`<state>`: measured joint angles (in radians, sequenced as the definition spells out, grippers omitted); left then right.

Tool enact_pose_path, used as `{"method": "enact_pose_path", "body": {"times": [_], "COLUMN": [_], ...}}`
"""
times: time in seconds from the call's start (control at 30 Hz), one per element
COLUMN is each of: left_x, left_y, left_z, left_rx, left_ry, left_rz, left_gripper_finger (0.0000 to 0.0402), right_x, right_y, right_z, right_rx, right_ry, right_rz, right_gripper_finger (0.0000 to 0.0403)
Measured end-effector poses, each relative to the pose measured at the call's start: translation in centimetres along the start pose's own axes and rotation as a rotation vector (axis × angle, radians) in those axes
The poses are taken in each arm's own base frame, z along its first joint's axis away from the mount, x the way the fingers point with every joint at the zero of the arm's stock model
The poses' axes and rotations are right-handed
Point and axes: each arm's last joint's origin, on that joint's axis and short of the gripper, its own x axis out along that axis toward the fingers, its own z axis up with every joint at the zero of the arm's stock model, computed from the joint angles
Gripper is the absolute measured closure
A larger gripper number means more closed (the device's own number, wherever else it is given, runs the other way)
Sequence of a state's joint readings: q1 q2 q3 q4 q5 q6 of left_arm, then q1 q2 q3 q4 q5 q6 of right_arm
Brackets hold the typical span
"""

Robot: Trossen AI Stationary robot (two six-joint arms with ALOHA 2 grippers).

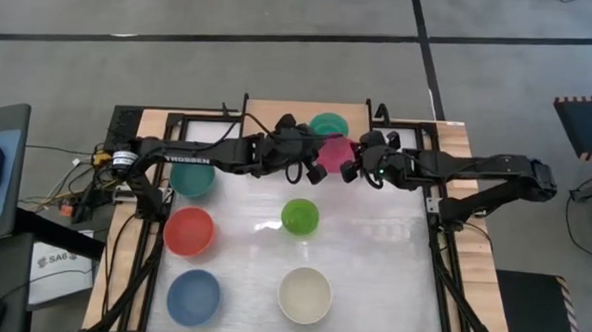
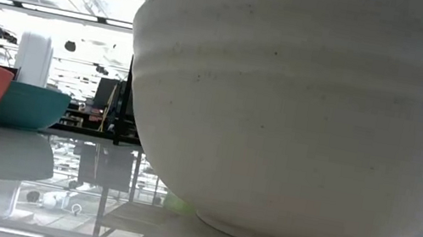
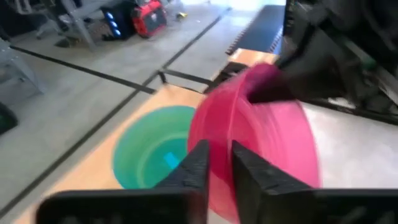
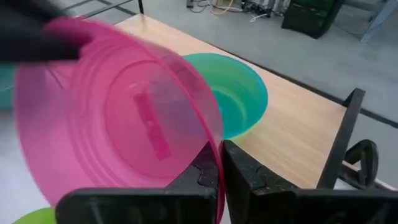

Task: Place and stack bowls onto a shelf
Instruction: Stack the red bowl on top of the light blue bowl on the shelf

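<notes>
A pink bowl (image 1: 334, 151) hangs between my two grippers, just in front of the shelf (image 1: 278, 113), whose light wood top stands at the table's far edge. My left gripper (image 1: 316, 170) and my right gripper (image 1: 348, 170) are both shut on the pink bowl. A green-cyan bowl (image 1: 328, 124) stands on the shelf top right behind the pink one; it also shows in the left wrist view (image 3: 152, 155) and the right wrist view (image 4: 239, 93). My left gripper (image 3: 217, 168) pinches the pink bowl's rim (image 3: 219, 146) on the bowl's left side, one finger on each face of the wall. The bowl is lifted clear and tipped steeply on edge. My right gripper (image 4: 219, 174) pinches the rim (image 4: 214, 143) on the opposite, right side, one finger inside the bowl and one outside. The bowl's opening faces the right arm.
On the table's white top stand a teal bowl (image 1: 190, 176), a red bowl (image 1: 188, 231), a blue bowl (image 1: 192, 297), a green bowl (image 1: 299, 216) and a cream bowl (image 1: 303, 294). The cream bowl (image 2: 299, 107) fills the low view.
</notes>
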<state>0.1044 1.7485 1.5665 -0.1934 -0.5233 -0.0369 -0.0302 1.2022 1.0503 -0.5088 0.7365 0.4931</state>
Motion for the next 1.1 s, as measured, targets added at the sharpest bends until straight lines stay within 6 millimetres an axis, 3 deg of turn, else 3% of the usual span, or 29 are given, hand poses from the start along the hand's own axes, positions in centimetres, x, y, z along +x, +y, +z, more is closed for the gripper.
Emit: {"method": "enact_pose_path", "body": {"times": [0.23, 0.5, 0.63, 0.87, 1.1], "left_x": [0.3, 1.4, 2.4, 4.1, 5.1], "left_y": [1.3, 3.6, 6.1, 12.4, 16.1], "left_z": [0.9, 1.4, 1.8, 1.5, 0.3], "left_rx": [0.015, 0.037, 0.001, -0.172, -0.347], "left_ry": [0.004, 0.007, -0.005, 0.007, 0.06], "left_rz": [-0.027, -0.07, -0.09, -0.052, -0.147], "left_gripper_finger": [0.0398, 0.0401, 0.04, 0.0399, 0.04], "right_x": [-0.1, 0.1, -0.3, -1.6, -1.8], "right_y": [0.0, -0.5, -1.7, -3.5, -4.1], "right_z": [0.1, 0.6, 1.7, 4.3, 5.4], "right_rx": [0.001, 0.016, 0.068, 0.126, 0.158], "right_ry": [-0.004, -0.019, -0.045, -0.108, -0.126], "right_rz": [-0.01, -0.022, -0.021, -0.037, -0.041], "right_gripper_finger": [0.0366, 0.0322, 0.0287, 0.0224, 0.02]}}
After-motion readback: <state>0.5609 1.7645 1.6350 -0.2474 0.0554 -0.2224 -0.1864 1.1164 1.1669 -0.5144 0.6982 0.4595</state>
